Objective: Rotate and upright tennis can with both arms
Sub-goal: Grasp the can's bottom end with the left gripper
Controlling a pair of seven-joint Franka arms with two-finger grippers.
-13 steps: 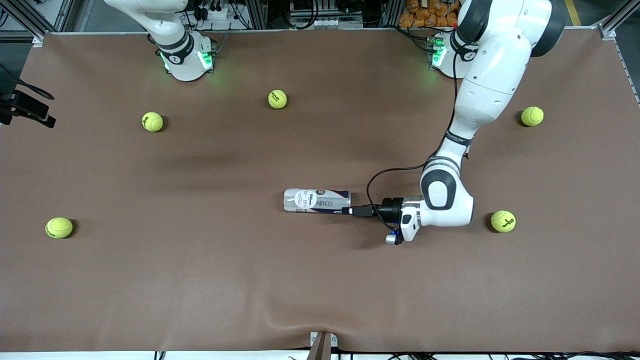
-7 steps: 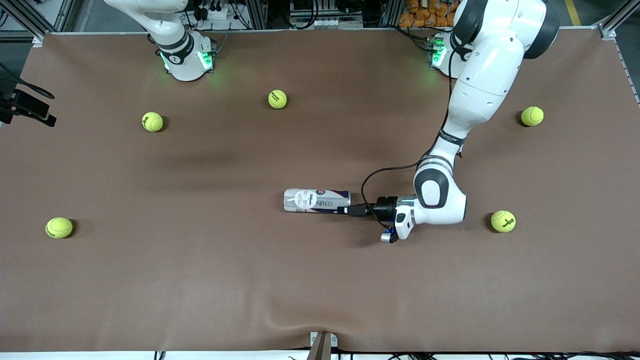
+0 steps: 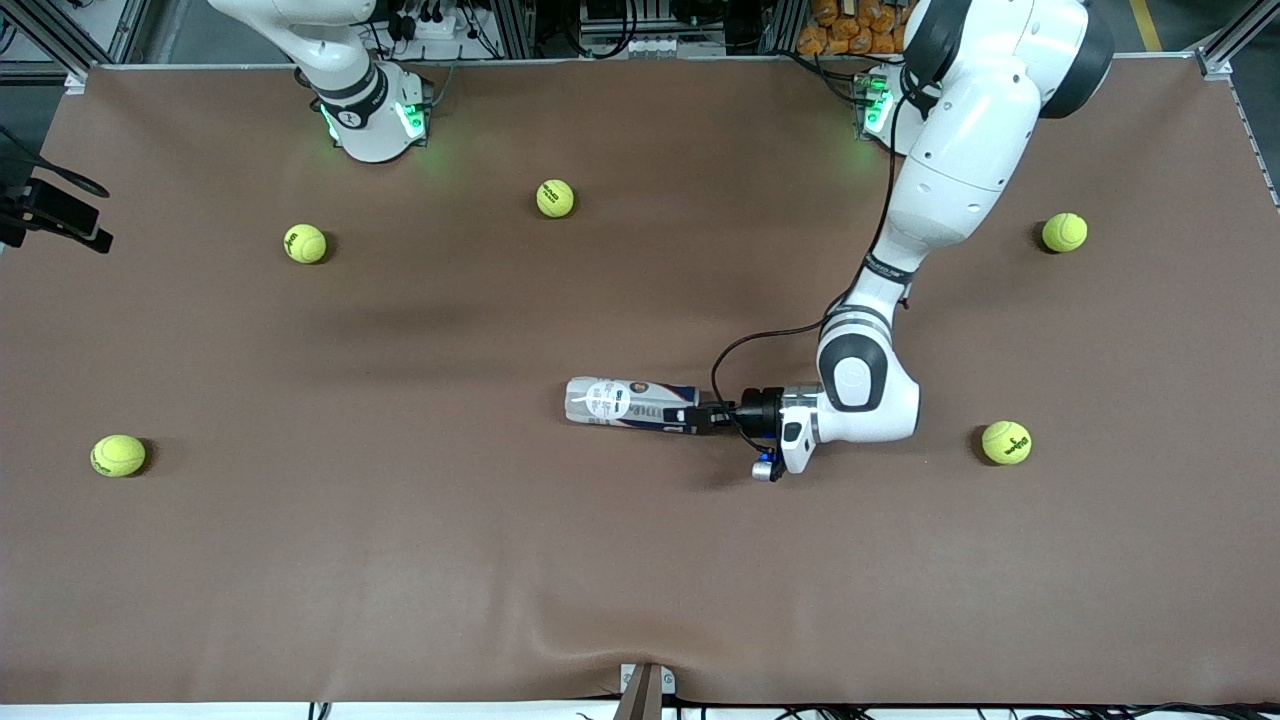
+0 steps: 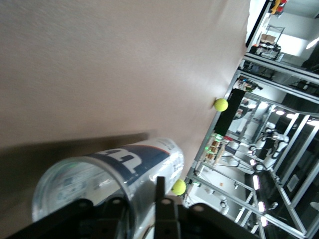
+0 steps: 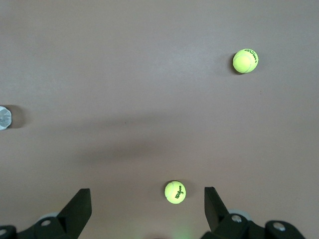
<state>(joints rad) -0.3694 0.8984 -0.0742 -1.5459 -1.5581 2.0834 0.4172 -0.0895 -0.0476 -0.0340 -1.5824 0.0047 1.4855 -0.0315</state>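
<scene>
Table (image 3: 300,560) brown, wrinkled at edge nearest front camera. My left arm (image 3: 960,170) reaches down to mid-table; right arm (image 3: 340,70) waits at base. Tennis can (image 3: 630,402) on its side. Left tool (image 3: 690,416) at can's open end: left wrist view shows fingers (image 4: 162,209) straddling rim, grip unconfirmed. Right tool (image 5: 147,211) spread wide above table, visible in right wrist view and at front view's left edge. Tennis balls (image 3: 555,198) scattered, well apart from can.

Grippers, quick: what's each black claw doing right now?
Left gripper: around the end of the lying clear plastic tennis can; grip cannot be told.
Right gripper: open, empty, above the brown table, waiting.
</scene>
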